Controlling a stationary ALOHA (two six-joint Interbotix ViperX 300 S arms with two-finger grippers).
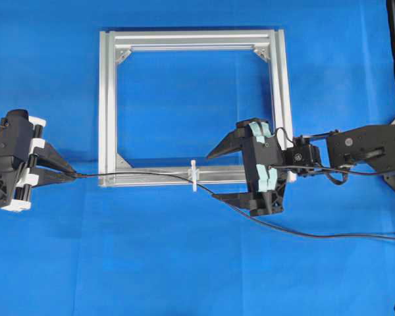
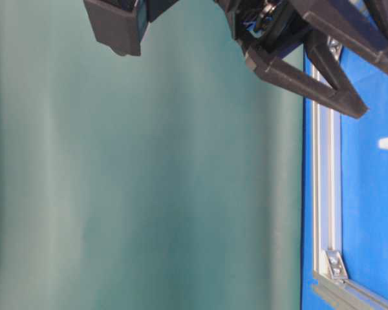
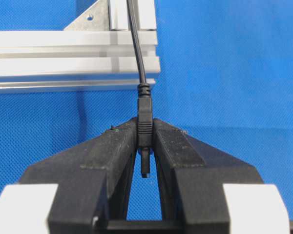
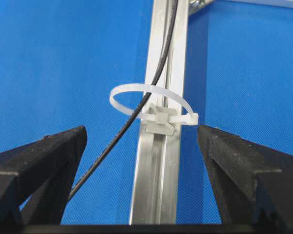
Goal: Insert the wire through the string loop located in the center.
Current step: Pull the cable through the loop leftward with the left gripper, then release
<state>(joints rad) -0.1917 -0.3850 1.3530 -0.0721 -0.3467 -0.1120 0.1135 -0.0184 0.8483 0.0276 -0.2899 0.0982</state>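
Running through the white string loop (image 4: 149, 105), thin black wire (image 1: 145, 174), plug pinched in left gripper (image 3: 145, 141), right gripper (image 1: 227, 174) spread

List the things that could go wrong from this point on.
1. The left claw pinches only the small plug of the wire; a tug could pull it free.
2. The wire already runs through the string loop, which looks thin; hard pulling might bend or shift it on the frame bar.
3. The right claw stands open around the loop and could snag it.
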